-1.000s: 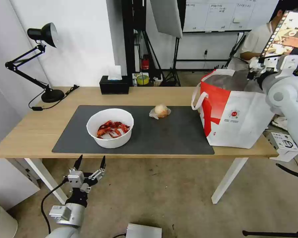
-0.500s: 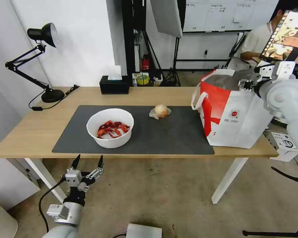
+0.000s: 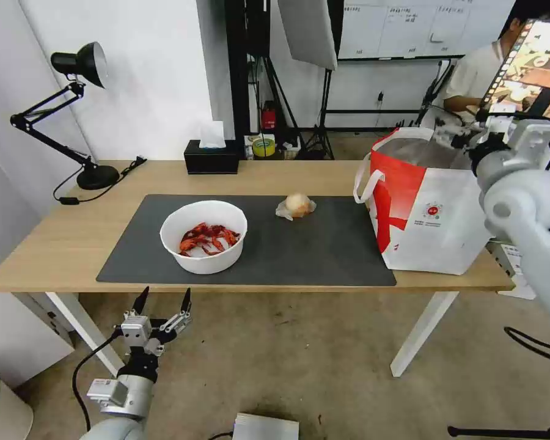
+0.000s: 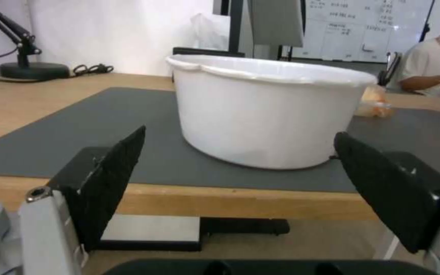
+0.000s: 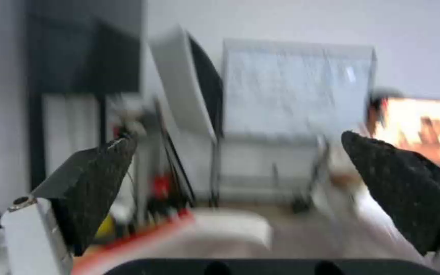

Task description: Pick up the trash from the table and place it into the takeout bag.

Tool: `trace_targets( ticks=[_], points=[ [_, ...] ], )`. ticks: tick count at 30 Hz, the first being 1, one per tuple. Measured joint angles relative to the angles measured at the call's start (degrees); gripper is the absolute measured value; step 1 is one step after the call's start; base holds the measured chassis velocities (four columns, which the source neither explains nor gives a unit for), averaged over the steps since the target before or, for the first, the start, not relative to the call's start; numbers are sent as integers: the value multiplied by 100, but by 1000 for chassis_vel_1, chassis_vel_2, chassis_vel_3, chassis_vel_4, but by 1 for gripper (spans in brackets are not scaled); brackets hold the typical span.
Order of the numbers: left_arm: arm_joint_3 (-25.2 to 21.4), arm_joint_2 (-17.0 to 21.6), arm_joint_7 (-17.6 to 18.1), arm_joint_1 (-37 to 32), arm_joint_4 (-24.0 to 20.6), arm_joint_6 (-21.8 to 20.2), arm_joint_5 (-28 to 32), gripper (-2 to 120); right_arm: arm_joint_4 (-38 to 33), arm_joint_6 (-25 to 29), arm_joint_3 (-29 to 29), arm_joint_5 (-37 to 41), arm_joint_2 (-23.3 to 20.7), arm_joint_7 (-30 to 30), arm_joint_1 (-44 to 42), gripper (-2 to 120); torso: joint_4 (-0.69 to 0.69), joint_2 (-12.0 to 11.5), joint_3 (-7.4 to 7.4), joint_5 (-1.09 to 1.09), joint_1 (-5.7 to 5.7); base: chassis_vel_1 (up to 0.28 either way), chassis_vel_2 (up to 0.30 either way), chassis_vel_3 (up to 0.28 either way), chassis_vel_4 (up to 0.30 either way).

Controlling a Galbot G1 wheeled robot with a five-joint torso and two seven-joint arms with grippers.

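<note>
Now the right arm is swinging back from the takeout bag: half a second ago its wrist was leaning over the bag's open mouth, and now the right gripper is sitting higher, at the bag's far right rim, pointing off into the room. Its fingers are spread wide in the right wrist view, holding nothing. The left gripper is hanging in front of the table's near edge, a little above the top, barely shifted, jaws wide apart and empty, tips aimed at the white bowl. The bowl of red crayfish shells is sitting on the dark-grey mat, left of centre; the clear-wrapped yellowish ball is lying farther back, near the mat's rear edge. Neither is moving. The bag is standing at the table's right end, showing a small round red logo; the print under it is too small to read.
</note>
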State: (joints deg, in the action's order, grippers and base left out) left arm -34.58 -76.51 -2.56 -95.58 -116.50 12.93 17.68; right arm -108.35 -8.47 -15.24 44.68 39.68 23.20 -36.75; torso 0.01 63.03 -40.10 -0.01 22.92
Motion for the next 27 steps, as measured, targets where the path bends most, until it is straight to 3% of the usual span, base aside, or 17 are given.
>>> trace_targets(
  ticks=[5, 12, 15, 19, 22, 27],
  points=[
    [-24, -28, 1, 0, 24, 2, -25, 100, -573, 766, -449, -884, 180, -429, -1050, 100, -2, 0, 0, 1, 0, 0, 0, 0, 0],
    [-91, -96, 4, -32, 25, 5, -50, 100, -984, 1342, -986, -1795, 654, -692, -2043, 100, -1, 0, 0, -1, -1, 0, 0, 0, 0],
    [-122, -88, -15, -18, 134, 22, -57, 100, -1051, 1641, -1264, -2453, 1251, -869, -2732, 100, -1, 0, 0, 0, -1, 0, 0, 0, 0],
    [-149, -54, -56, -2, 214, 58, -74, 100, -1066, 1793, -1390, -2774, 1661, -942, -3171, 100, -2, 0, 0, 2, 0, 0, 0, 0, 0],
    [-188, -12, -74, 17, 309, 82, -139, 100, -1039, 2155, -1542, -3473, 2340, -1060, -3959, 100, -2, 0, 0, 0, -1, 0, 0, 0, 0],
    [-201, -32, -66, 3, 343, 29, -308, 100, -993, 2321, -1574, -3899, 2928, -1069, -4509, 100, -2, 1, 0, 1, -1, 0, 0, 0, 0]
  ],
)
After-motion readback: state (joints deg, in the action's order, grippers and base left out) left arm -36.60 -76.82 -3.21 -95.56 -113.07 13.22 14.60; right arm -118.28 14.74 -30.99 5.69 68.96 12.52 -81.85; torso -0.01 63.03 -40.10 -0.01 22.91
